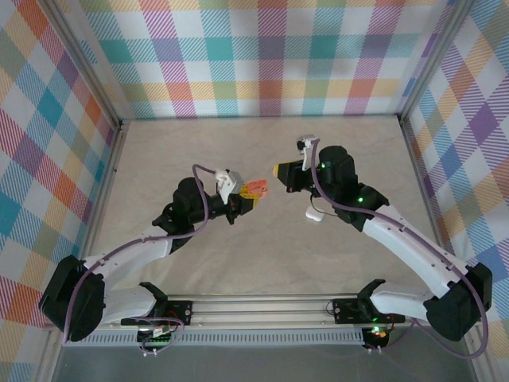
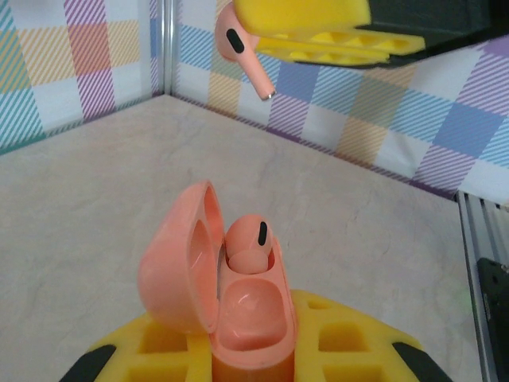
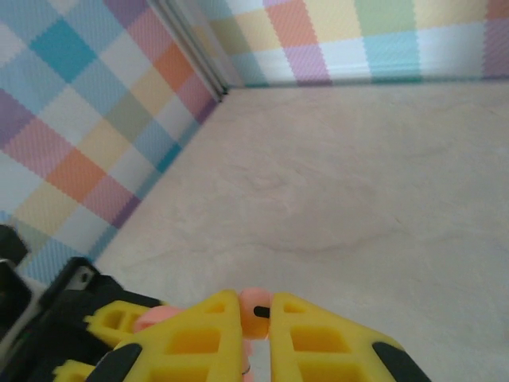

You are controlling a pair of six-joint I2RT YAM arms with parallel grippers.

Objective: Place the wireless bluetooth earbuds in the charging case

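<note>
My left gripper [image 1: 253, 193] is shut on the salmon-pink charging case [image 2: 231, 318], held up off the table with its lid swung open to the left. One pink earbud [image 2: 248, 244] sits in the far slot of the case; the near slot is empty. My right gripper [image 3: 256, 314] is shut on the second pink earbud [image 3: 254, 306], which also appears as the earbud [image 2: 242, 49] hanging stem-down from the yellow fingers [image 2: 318, 28] above and beyond the case. In the top view the right gripper [image 1: 278, 170] faces the case [image 1: 256, 188] a short gap away.
A white rounded case [image 1: 313, 213] lies on the beige table [image 1: 262, 255] under the right arm. Plaid walls [image 1: 262, 56] close the space at the back and both sides. A metal rail [image 1: 262, 309] runs along the near edge.
</note>
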